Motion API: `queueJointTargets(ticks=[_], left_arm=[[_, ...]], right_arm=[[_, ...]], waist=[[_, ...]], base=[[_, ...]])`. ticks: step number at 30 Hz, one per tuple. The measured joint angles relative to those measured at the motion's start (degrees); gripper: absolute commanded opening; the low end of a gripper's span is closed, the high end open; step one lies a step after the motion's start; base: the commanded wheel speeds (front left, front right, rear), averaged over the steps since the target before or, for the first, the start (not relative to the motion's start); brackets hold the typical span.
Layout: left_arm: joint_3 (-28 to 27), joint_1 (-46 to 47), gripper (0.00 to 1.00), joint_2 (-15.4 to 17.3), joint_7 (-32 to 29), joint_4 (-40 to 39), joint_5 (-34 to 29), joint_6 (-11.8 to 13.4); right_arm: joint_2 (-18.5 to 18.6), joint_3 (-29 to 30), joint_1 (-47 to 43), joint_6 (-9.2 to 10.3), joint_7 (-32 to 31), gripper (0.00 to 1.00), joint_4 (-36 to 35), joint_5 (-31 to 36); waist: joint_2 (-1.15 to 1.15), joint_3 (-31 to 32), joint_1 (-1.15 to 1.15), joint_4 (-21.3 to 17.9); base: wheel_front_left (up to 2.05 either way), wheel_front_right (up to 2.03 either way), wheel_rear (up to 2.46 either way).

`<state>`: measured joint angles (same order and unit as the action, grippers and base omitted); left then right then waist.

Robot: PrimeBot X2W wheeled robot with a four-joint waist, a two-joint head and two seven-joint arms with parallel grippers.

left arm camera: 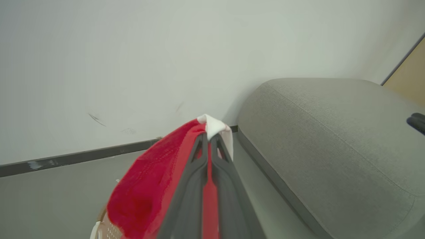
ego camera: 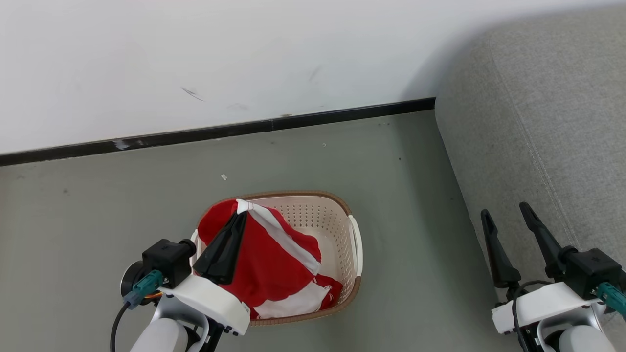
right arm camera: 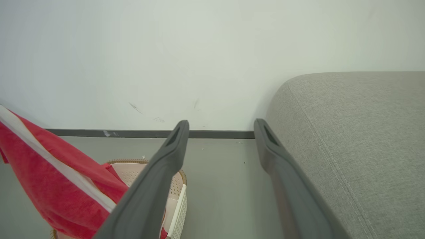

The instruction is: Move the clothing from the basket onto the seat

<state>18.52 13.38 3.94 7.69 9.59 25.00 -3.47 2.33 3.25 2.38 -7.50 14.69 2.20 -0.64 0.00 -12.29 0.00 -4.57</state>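
Your left hand point(ego camera: 239, 217) is clamped on a white-trimmed fold of the red clothing point(ego camera: 274, 259). Fingers are pressed together and the cloth peaks at the tips. The rest drapes from there down into the laundry basket point(ego camera: 337, 215), covering its 7 to 11 o'clock half. More red-and-white fabric lies bunched in the bottom at 5 to 6 o'clock. The perforated inner wall shows from 12 to 3. The basket sits on the grey floor point(ego camera: 98, 205), and a black baseboard point(ego camera: 342, 113) runs past at its 12. The grey sofa point(ego camera: 538, 122) stands at the basket's 3 o'clock, apart from it. Your right hand point(ego camera: 504, 209) is spread wide, holding nothing, at the sofa's near edge and well apart from the basket.
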Motion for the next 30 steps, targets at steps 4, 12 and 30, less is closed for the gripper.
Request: queueJointTargets(ticks=[4,12,30], left_arm=[[-0.08,0.0,0.0,0.65,-1.1,-0.01,-0.01,0.55],[0.42,0.01,0.92,2.34,-4.54,2.26,-1.57,1.33],[1.01,0.0,1.0,1.47,-6.48,3.53,-1.79,2.32]], right_arm=[[-0.01,-0.04,0.0,0.0,0.0,1.0,-0.36,-0.25],[-0.02,-0.38,0.13,-0.01,0.0,1.0,-0.53,-0.52],[-0.03,-0.14,0.25,-0.01,0.0,1.0,-0.63,-0.62]], waist=[[0.0,-0.48,0.0,-0.73],[0.0,-1.53,0.0,-1.82],[0.0,-2.02,0.0,-2.31]], base=[[0.0,0.0,0.0],[0.0,0.0,0.0],[0.0,0.0,0.0]])
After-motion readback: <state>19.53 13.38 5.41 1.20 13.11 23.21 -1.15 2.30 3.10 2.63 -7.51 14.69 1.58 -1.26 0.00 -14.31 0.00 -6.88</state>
